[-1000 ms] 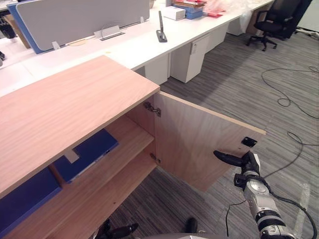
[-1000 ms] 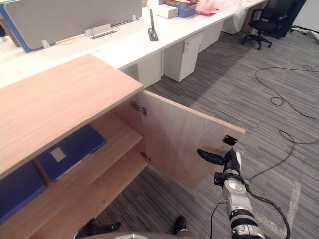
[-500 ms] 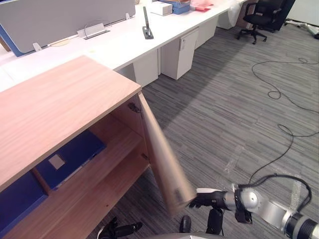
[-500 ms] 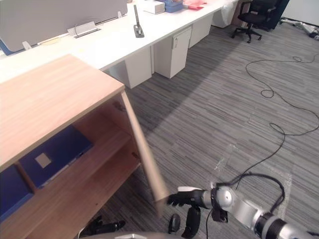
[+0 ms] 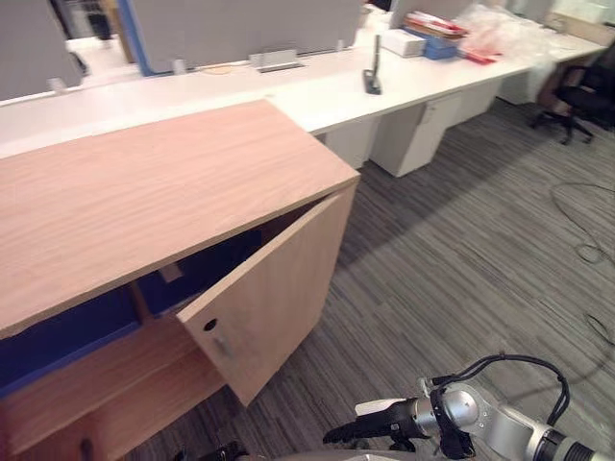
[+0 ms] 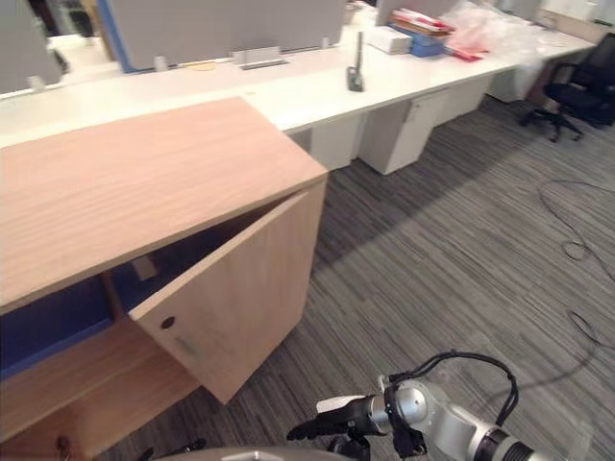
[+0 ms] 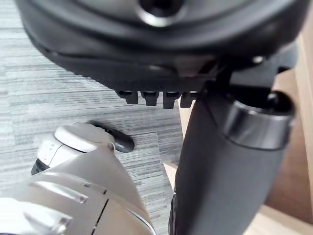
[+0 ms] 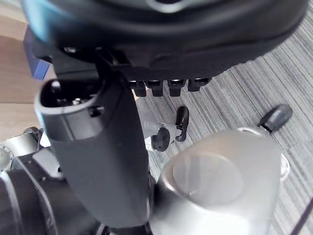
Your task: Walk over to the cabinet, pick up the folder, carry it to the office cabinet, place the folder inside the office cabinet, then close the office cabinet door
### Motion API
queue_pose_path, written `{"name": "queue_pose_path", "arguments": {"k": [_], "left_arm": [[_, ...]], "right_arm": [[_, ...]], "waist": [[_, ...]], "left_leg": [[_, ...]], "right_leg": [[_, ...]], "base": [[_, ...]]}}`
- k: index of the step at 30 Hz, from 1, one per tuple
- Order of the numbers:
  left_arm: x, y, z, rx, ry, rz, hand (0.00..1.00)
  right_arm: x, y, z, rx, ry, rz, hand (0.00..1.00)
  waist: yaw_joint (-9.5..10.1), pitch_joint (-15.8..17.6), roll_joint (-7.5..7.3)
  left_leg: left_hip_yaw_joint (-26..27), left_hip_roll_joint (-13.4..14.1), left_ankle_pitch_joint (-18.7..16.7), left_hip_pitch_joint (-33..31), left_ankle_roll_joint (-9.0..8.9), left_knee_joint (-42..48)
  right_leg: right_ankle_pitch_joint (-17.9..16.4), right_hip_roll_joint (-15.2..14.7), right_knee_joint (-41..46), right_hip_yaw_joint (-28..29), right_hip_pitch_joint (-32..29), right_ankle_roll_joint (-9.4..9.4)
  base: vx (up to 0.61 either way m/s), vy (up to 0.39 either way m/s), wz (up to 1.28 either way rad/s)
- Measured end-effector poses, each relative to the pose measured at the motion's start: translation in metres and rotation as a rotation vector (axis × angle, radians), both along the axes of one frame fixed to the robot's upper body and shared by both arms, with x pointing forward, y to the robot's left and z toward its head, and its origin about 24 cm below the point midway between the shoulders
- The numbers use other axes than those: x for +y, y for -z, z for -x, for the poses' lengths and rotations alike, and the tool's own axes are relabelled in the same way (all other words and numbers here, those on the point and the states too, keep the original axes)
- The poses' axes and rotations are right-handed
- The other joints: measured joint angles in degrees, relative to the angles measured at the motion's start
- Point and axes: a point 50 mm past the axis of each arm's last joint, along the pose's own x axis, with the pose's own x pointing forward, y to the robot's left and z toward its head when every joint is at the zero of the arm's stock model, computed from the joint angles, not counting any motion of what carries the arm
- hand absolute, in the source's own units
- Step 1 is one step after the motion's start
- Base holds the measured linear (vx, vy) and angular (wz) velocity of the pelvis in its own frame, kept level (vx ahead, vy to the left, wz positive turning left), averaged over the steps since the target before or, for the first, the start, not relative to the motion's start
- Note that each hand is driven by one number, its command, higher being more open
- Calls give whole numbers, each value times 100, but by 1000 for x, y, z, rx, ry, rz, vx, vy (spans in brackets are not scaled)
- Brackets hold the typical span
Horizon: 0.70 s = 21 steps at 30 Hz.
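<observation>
The wooden office cabinet stands at the left, and its door hangs ajar, swung most of the way toward shut. Behind the door, blue folders lie on the upper shelf, and another blue edge shows by the divider. My right hand is low over the carpet, below and right of the door's free edge. It is open with straight fingers and touches nothing. My left hand hangs low by the cabinet's foot, open and holding nothing.
A long white desk with a grey partition runs behind the cabinet. A white drawer pedestal stands under it. A black office chair is at the far right. Grey carpet stretches to the right.
The door has swung from wide open to nearly shut after my right hand pushed its edge. That hand has dropped low. The camera has turned too.
</observation>
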Motion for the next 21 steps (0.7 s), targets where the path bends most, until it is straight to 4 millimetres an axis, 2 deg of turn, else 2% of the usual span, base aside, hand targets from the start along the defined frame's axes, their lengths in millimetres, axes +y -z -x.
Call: {"name": "queue_pose_path", "arguments": {"k": [4,5,7,8,10,11,12,13,14,15,16,17,18,19,21], "left_arm": [[-4,1,4,9,-31,6,100],[-7,3,7,14,-50,14,100],[-15,5,13,29,-62,32,100],[-21,6,15,38,-62,48,100],[-40,10,12,38,-40,92,100],[-44,10,9,31,-14,101,100],[-45,10,7,33,15,101,100],[-45,9,2,28,63,84,100],[-43,8,-4,15,94,65,100],[-38,6,-11,-3,97,42,100],[-34,4,-21,-29,93,14,100],[-27,1,-33,-53,85,-18,100],[-26,-1,-40,-66,89,-28,100],[-25,-4,-53,-98,86,-53,100],[-34,-5,-58,-121,77,-42,100]], "right_arm": [[13,10,-12,-49,23,10,100],[15,15,-14,-35,27,16,100],[13,27,-16,-15,72,50,100],[11,41,-17,-9,166,75,100],[-1,64,-15,1,348,149,100],[-14,79,-9,14,505,211,100],[-20,85,-5,33,592,230,100],[-29,92,-2,38,784,246,100],[-35,95,-1,37,977,229,100],[-38,96,-2,27,1102,211,100],[-40,97,-2,25,1256,184,100],[-41,98,0,38,1417,158,100],[-41,100,2,54,1493,153,100],[-39,106,15,101,1594,172,100],[-38,110,24,126,1612,191,100]], "waist": [[278,36,54],[377,48,107],[460,49,114],[515,75,156],[545,211,364],[470,280,428],[414,281,455],[323,317,494],[242,338,521],[189,346,540],[131,380,456],[77,428,405],[54,440,275],[60,502,163],[51,462,294]], "left_leg": [[-513,-43,18,-165,13,39],[-655,-71,22,-211,14,41],[-870,-138,39,-217,6,57],[-1017,-211,21,-224,33,108],[-1284,-411,-166,-290,162,455],[-1611,-677,-313,-377,233,780],[-1790,-805,-360,-432,265,921],[-2126,-1020,-401,-436,324,1091],[-2449,-1097,-396,-470,332,1174],[-2725,-1135,-380,-607,309,1221],[-2989,-1174,-343,-690,249,1234],[-3337,-1287,-320,-820,170,1269],[-3493,-1368,-317,-839,110,1287],[-3807,-1463,-364,-816,-30,1331],[-3895,-1302,-360,-817,-71,1282]], "right_leg": [[-118,-43,3,-486,169,75],[-149,-70,3,-627,214,102],[-181,-127,17,-836,324,147],[-222,-198,46,-984,416,204],[-715,-670,1033,-1188,363,343],[-1109,-1210,2114,-1191,259,311],[-1241,-1445,2589,-1100,188,120],[-1314,-1752,3332,-608,43,-147],[-1495,-1734,3688,199,-133,-190],[-1851,-1502,3656,830,-258,-106],[-2110,-1172,3455,1553,-335,38],[-2230,-842,3007,2339,-317,240],[-2188,-788,2735,2581,-258,283],[-2382,-786,2280,2461,133,722],[-2354,-645,2174,2200,242,674]], "base": [[34,36,72],[64,43,66],[81,61,64],[113,95,67],[137,172,91],[98,175,113],[150,255,162],[150,118,158],[166,96,173],[112,-97,153],[61,-196,162],[51,-237,144],[28,-366,162],[29,-332,114],[19,-280,71]]}}
